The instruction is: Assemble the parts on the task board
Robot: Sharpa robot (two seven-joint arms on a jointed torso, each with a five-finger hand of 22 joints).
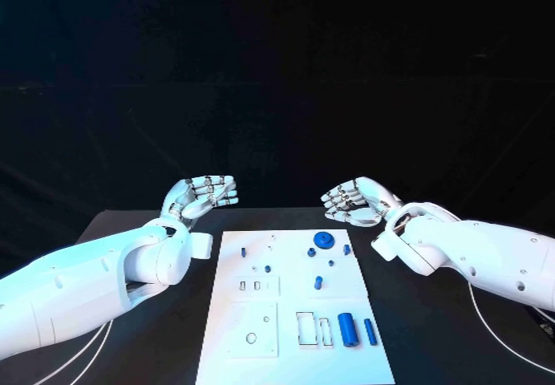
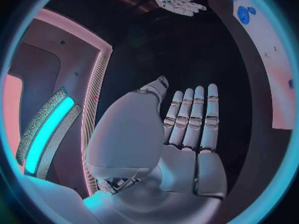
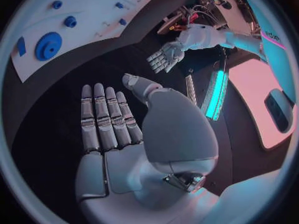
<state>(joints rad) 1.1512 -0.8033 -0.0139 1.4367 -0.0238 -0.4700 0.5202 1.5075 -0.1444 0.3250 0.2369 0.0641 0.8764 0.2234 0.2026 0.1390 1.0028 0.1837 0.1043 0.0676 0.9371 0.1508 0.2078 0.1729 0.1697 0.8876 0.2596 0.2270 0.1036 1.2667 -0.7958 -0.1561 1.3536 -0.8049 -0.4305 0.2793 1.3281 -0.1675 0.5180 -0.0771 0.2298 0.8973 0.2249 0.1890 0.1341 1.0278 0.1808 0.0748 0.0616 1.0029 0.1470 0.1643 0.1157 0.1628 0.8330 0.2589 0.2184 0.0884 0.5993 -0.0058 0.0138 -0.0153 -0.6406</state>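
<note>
Nearest the camera, at the board's close end: two blue cylinders point(image 1: 358, 329) lying side by side, well short of both hands, next to an open rectangular slot point(image 1: 308, 328). All of it resting on the white task board point(image 1: 347, 361), laid flat on the black table point(image 1: 445, 345) between the two arms.

Further up the board, closer to the hands: a small blue peg point(image 1: 318, 281) mid-board, a few tiny blue pieces dotted above it, and at the far end a blue round knob point(image 1: 324, 238), just below and between the two hands, a shade nearer the right one. Same knob seen big from the right wrist.

Left hand point(image 1: 201, 195) raised off the far left corner of the board, fingers half curled and together, grasping nothing — released. Right hand point(image 1: 360, 200) up at the far right corner, likewise empty, fingers extended in the wrist view, palm bare. Neither touching board or part.

Looks like the very start of the job: nothing picked, parts loose or waiting, both hands parked above the far edge. Probably the step in hand is choosing a first piece. Next move calls for bringing one hand down and toward the robot over a part, likely the knob for the right hand since that sits closest, spreading fingers around it and pinching cleanly without nudging the small neighbours beside it.
</note>
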